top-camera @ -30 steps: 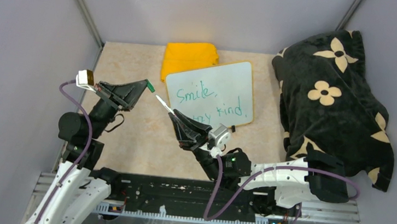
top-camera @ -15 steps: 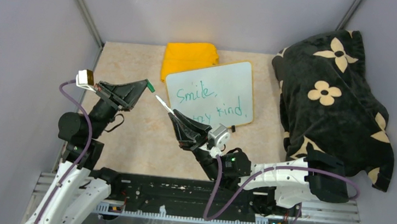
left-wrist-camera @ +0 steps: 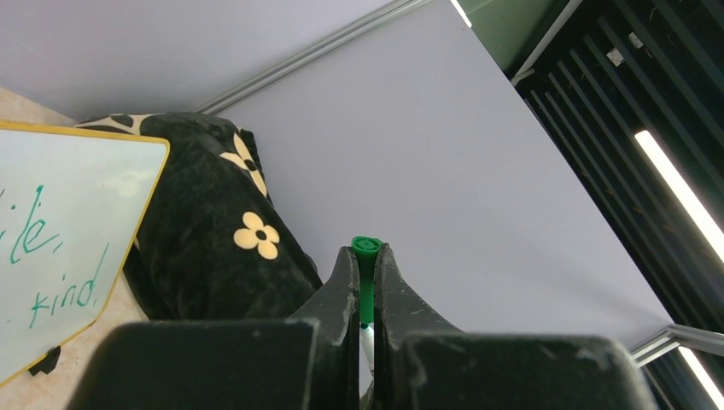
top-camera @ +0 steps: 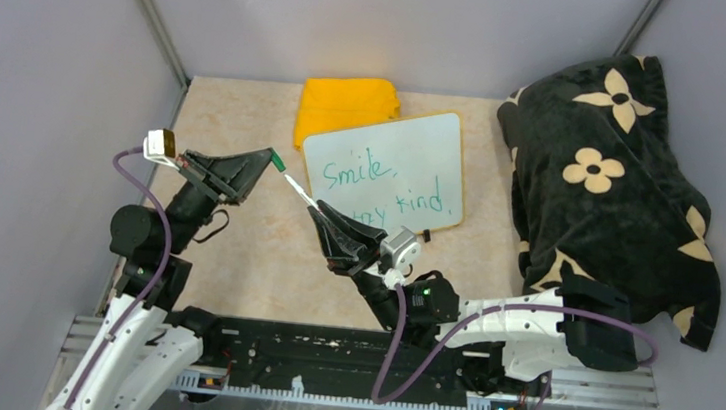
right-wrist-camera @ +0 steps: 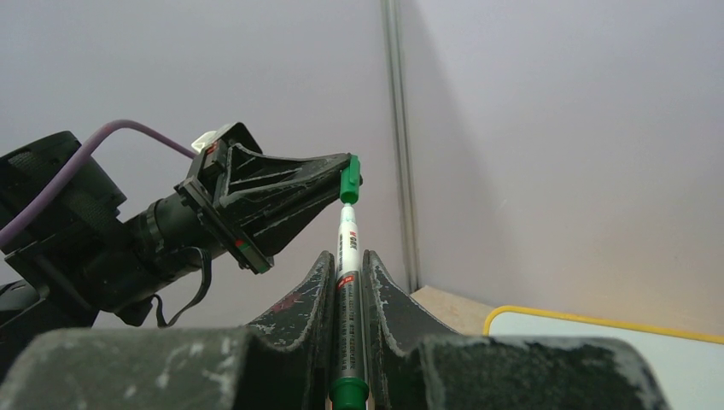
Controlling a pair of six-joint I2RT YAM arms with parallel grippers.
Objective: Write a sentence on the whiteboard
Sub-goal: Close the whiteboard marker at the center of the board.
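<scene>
The whiteboard [top-camera: 390, 145] lies flat at the back middle of the table, its yellow rim showing in the left wrist view [left-wrist-camera: 81, 192] and the right wrist view [right-wrist-camera: 598, 346]. The sentence [top-camera: 381, 185] reads "Smile, stay kind" in green; my right arm covers part of "stay". My right gripper [top-camera: 316, 208] [right-wrist-camera: 347, 260] is shut on a white-and-green marker [right-wrist-camera: 347, 282] that points up and to the left. My left gripper [top-camera: 268, 161] [left-wrist-camera: 365, 256] is shut on the green cap [top-camera: 277, 162] [left-wrist-camera: 365, 248], which meets the marker's tip [right-wrist-camera: 348, 181]. Whether the cap is pushed on fully, I cannot tell.
A folded yellow cloth [top-camera: 345, 106] lies behind the whiteboard's left corner. A black pillow with cream flowers [top-camera: 613, 179] fills the right side, close to the board's right edge. Grey walls close in on the left, back and right.
My left gripper with the cap has shifted slightly right, toward the marker's tip. The right arm and marker have not moved.
</scene>
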